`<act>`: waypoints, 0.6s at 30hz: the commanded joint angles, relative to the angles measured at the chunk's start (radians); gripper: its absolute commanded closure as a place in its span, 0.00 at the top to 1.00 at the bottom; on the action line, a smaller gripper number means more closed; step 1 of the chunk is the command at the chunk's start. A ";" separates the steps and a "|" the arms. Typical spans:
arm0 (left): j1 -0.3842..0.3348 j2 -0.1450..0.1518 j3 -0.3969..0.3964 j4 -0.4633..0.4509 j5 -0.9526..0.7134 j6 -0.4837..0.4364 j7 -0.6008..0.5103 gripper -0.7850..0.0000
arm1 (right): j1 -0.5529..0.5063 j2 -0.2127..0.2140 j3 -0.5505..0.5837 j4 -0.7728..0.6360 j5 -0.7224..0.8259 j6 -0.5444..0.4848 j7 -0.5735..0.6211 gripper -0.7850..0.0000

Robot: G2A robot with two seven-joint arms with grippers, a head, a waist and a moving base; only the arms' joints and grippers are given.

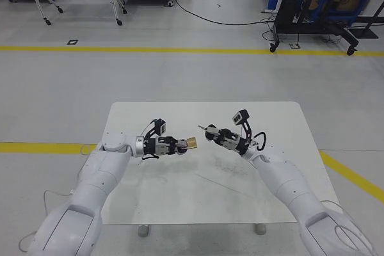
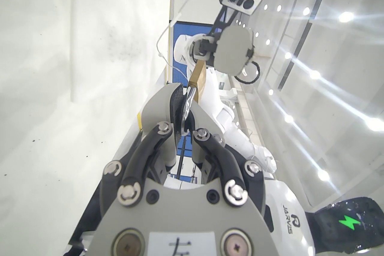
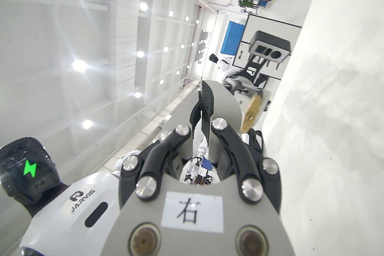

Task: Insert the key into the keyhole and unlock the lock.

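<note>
My left gripper (image 1: 181,144) (image 2: 186,96) is shut on the silver shackle of a brass padlock (image 1: 192,142) (image 2: 198,77), held above the middle of the white table (image 1: 243,198). The lock's body points toward the other arm. Facing it, a short way off, my right gripper (image 1: 208,132) (image 3: 205,93) is shut on the key (image 1: 201,128), a thin metal sliver sticking out past the fingertips. In the right wrist view the padlock (image 3: 251,113) hangs just beyond and to one side of the fingers. A small gap separates the key tip and the lock.
The tabletop under both arms is bare, with faint scuff marks. Yellow floor lines (image 1: 179,49) run behind and beside the table. Wheeled racks (image 1: 313,29) stand far back on the floor.
</note>
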 commanded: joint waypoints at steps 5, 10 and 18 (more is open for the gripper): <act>-0.017 -0.010 0.011 0.037 -0.026 -0.057 -0.080 0.00 | 0.041 -0.031 -0.025 0.070 0.011 -0.006 -0.018 0.00; -0.021 -0.014 0.019 0.042 -0.045 -0.052 -0.093 0.00 | 0.072 -0.050 -0.041 0.123 0.000 -0.008 -0.009 0.00; -0.017 -0.011 0.028 0.030 -0.056 -0.051 -0.094 0.00 | 0.095 -0.081 -0.058 0.176 0.027 0.036 0.065 0.00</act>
